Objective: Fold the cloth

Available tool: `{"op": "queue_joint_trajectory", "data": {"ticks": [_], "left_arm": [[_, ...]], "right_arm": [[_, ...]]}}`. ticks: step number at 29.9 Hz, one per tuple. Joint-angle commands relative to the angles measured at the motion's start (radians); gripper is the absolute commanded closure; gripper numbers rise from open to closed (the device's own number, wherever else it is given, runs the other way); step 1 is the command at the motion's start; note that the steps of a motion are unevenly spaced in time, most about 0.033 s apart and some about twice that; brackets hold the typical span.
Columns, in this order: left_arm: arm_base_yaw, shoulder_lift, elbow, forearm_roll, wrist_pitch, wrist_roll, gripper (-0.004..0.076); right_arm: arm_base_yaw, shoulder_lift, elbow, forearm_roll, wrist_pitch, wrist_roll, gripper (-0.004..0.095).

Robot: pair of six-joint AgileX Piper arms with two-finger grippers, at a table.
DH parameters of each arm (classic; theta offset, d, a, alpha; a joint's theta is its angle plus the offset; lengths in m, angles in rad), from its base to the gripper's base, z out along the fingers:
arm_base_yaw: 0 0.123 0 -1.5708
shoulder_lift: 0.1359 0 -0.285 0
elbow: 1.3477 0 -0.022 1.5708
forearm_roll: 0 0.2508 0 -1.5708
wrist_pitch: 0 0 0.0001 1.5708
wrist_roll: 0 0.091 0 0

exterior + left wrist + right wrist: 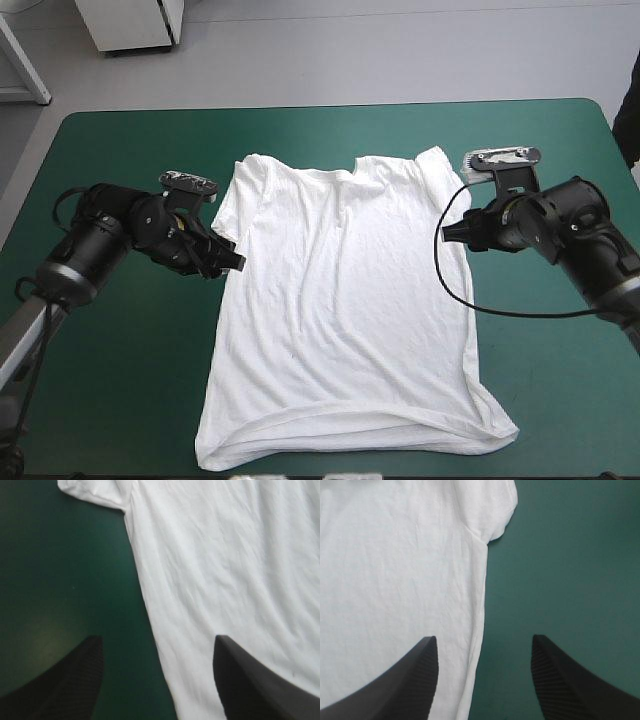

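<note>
R gripper [485,637] is part open, black fingers [412,680] straddling the T-shirt [395,570] side edge: one over white fabric, the other over teal-green cover [570,560]. Short sleeve [496,510] lies ahead, flat on the cover. Fabric lightly wrinkled throughout.

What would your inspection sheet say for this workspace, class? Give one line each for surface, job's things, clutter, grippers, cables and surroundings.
Surface: teal-green cover, bare around the T-shirt.
Job's things: T-shirt, white, spread flat, lightly wrinkled, collar toward the far edge, hem toward the near edge, not yet folded.
Clutter: nothing seen.
Grippers: left gripper open, straddling the T-shirt's side edge below the sleeve; right gripper part open, straddling the opposite side edge the same way. Neither holds anything.
Cables: nothing foreign seen.
Surroundings: white cabinet beyond the table's far edge, dark object by its far right corner.
</note>
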Motion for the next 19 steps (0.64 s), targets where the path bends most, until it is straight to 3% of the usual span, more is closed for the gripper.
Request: {"op": "queue_joint_trajectory", "data": {"ticks": [1,10,19], "left_arm": [[0.002,0.043,-0.034,-0.004,-0.067,-0.02,0.0255],[0.002,0.213,-0.034,-0.006,-0.136,-0.038,0.0255],[0.002,0.338,-0.036,-0.004,-0.174,-0.042,0.0256]], "right_arm": [[-0.019,0.032,-0.083,-0.024,-0.048,-0.003,0.0379],[-0.099,0.099,-0.133,0.017,-0.052,-0.064,0.038],[-0.108,0.114,-0.129,0.017,-0.055,-0.091,0.038]]}}
